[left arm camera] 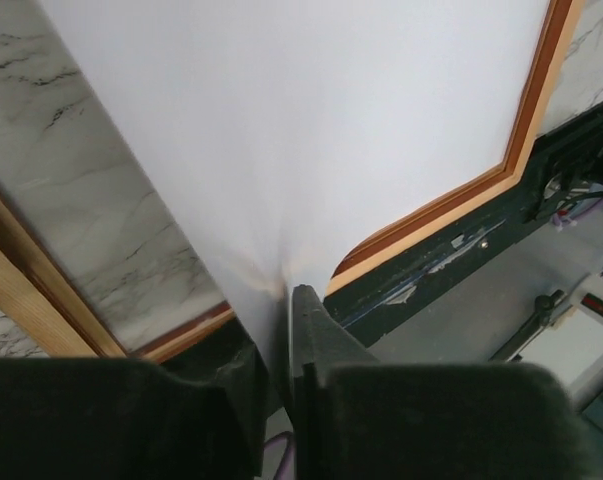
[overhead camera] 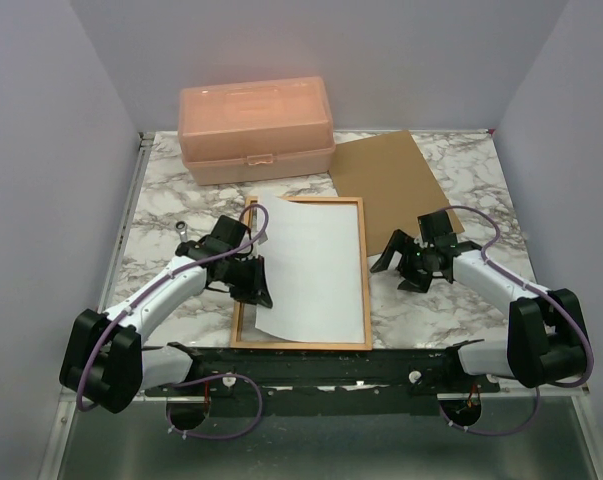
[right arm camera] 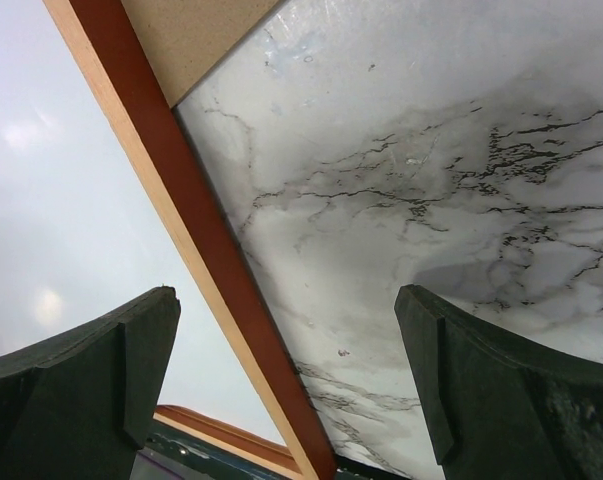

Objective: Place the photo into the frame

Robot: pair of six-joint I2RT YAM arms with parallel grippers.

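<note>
Midway through seating the photo (overhead camera: pixel 316 270): lying white back up over the frame (overhead camera: pixel 301 344), right side down inside the rails, left edge raised off the frame near the left rail. Pinched there between the narrow fingers of the left gripper (overhead camera: pixel 258 292). Right gripper (overhead camera: pixel 398 265) spread wide and empty, hovering over the table (overhead camera: pixel 451 300) just right of the frame. Next, probably: lower the left edge squarely into the recess, then let go without creasing the sheet.
</note>
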